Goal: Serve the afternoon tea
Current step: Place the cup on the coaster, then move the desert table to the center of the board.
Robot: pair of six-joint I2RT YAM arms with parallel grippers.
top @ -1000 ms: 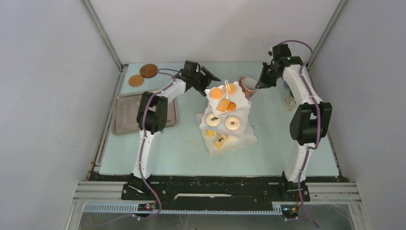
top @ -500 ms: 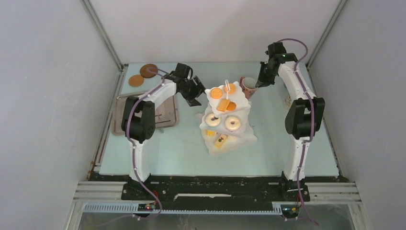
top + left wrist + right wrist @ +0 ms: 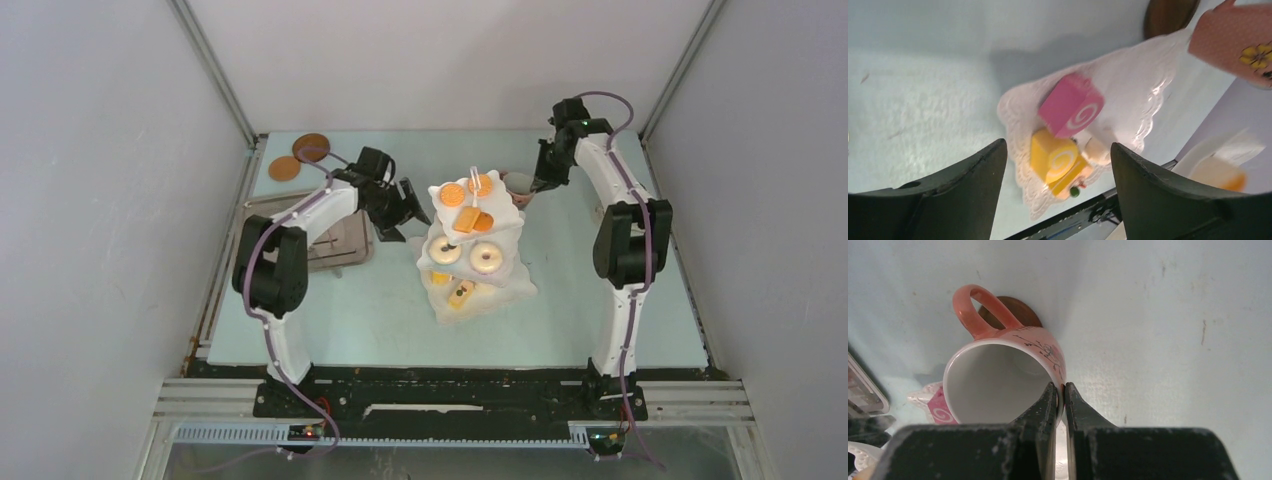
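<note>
My right gripper (image 3: 1060,399) is pinched shut on the rim of the pink mug (image 3: 998,375), one finger inside and one outside; the mug is over a brown coaster (image 3: 1020,310) at the far side of the worktop (image 3: 380,300), just behind the white stand (image 3: 518,288), and I cannot tell whether it touches the coaster. My left gripper (image 3: 1058,147) hangs wide open with nothing in it, just left of the stand, facing its bottom tier, where a pink swirl cake (image 3: 1070,105) and a yellow swirl cake (image 3: 1053,157) lie touching.
</note>
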